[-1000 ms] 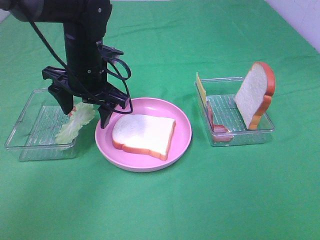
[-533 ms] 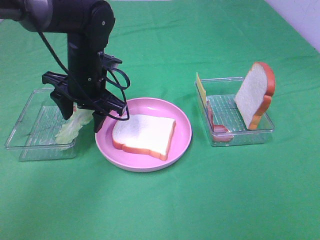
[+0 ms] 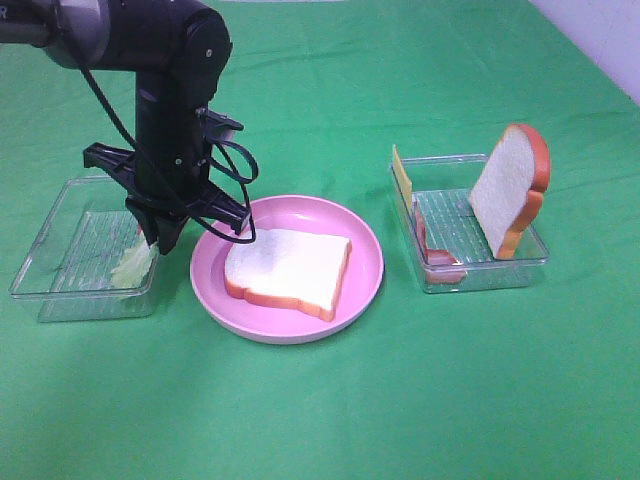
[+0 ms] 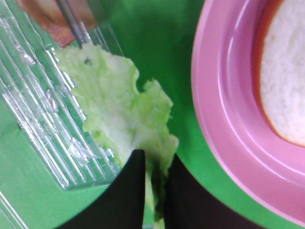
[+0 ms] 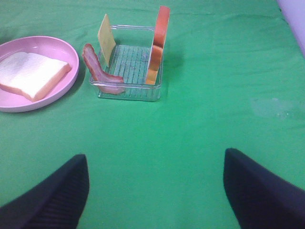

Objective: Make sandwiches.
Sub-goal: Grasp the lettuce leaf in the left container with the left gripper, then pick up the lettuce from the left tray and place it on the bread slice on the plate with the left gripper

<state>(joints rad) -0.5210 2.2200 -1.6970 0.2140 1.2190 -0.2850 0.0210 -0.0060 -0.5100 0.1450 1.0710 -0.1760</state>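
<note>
Left gripper clamps lettuce edge past tray rim; right gripper gapes above green cloth.

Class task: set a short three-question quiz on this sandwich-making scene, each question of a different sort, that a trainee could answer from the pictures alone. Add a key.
1. True or false: the left pincer is closed on the lettuce leaf.
2. On the pink plate, the bread slices number: A) none B) one C) two.
3. Fill in: the right pincer is open and holds ____.
Key: 1 true; 2 B; 3 nothing.
</note>
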